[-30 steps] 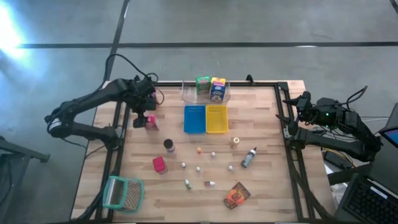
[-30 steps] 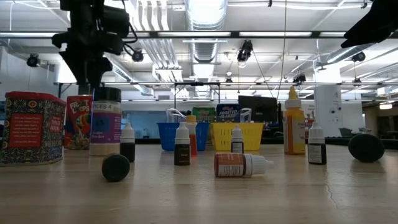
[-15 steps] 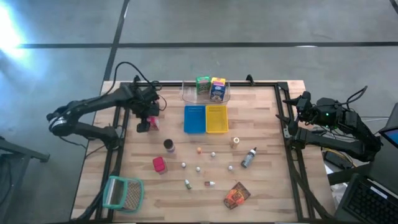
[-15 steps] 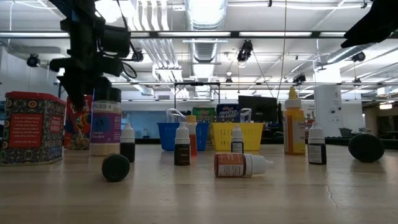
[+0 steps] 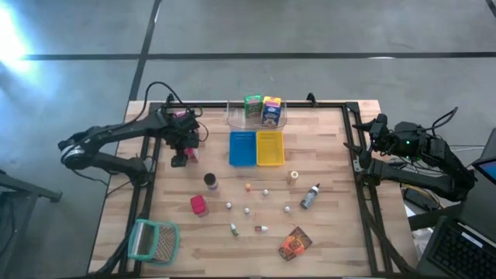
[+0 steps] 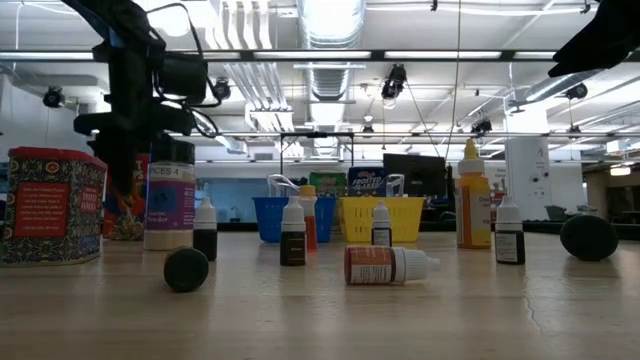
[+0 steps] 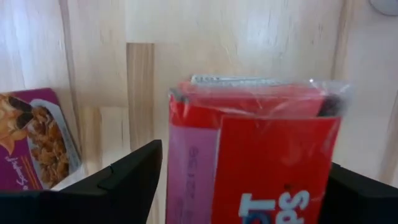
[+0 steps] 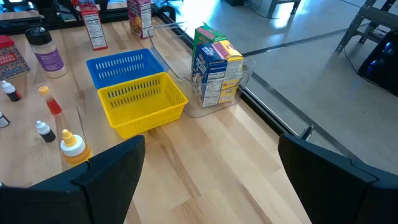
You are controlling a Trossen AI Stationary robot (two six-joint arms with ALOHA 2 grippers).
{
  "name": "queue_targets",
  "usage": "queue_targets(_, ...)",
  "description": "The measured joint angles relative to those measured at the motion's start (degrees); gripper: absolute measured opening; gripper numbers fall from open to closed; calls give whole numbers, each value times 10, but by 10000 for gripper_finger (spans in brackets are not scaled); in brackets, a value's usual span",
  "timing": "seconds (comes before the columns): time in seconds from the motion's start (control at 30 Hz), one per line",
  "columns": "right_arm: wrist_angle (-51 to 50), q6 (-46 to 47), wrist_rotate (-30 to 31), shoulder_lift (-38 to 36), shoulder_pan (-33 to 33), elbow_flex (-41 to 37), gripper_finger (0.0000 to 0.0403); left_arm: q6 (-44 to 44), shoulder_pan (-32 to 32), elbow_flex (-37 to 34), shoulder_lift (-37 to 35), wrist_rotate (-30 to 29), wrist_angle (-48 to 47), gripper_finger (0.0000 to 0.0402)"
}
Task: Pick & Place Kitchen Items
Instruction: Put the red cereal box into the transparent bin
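Observation:
A red and pink cereal box point(image 7: 255, 155) stands upright near the table's far left. My left gripper point(image 7: 245, 180) points down over it, open, one finger on each side of the box, and a gap shows beside one finger. In the high view this gripper point(image 5: 180, 152) covers most of the box. A purple box point(image 7: 37, 143) lies beside it. My right gripper point(image 8: 211, 180) waits open at the table's right edge point(image 5: 364, 133). A dark jar point(image 5: 210, 180), red can point(image 5: 198, 204), grey bottle point(image 5: 310, 195) and orange packet point(image 5: 295, 243) rest on the table.
Blue tray point(image 5: 242, 148) and yellow tray point(image 5: 270, 147) sit at the far middle, with a clear tub point(image 5: 232, 118) holding two boxes behind them. A teal-rimmed mesh basket point(image 5: 153, 240) lies near left. Small bottles and pale pieces are scattered around point(image 5: 248, 209).
My left gripper has come down over the red cereal box, still open, until its fingers stand on either side of it. The box has stayed where it was.

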Motion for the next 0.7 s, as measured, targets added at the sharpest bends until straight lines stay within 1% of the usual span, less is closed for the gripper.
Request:
queue_targets(0.2, 0, 0, 0, 0, 0, 0, 363, 4, 0, 0, 0, 0, 14, 286)
queue_targets(0.53, 0, 0, 0, 0, 0, 0, 363, -4, 0, 2, 0, 0, 0, 206)
queue_targets(0.7, 0, 0, 0, 0, 0, 0, 363, -26, 0, 16, -2, 1, -11, 175)
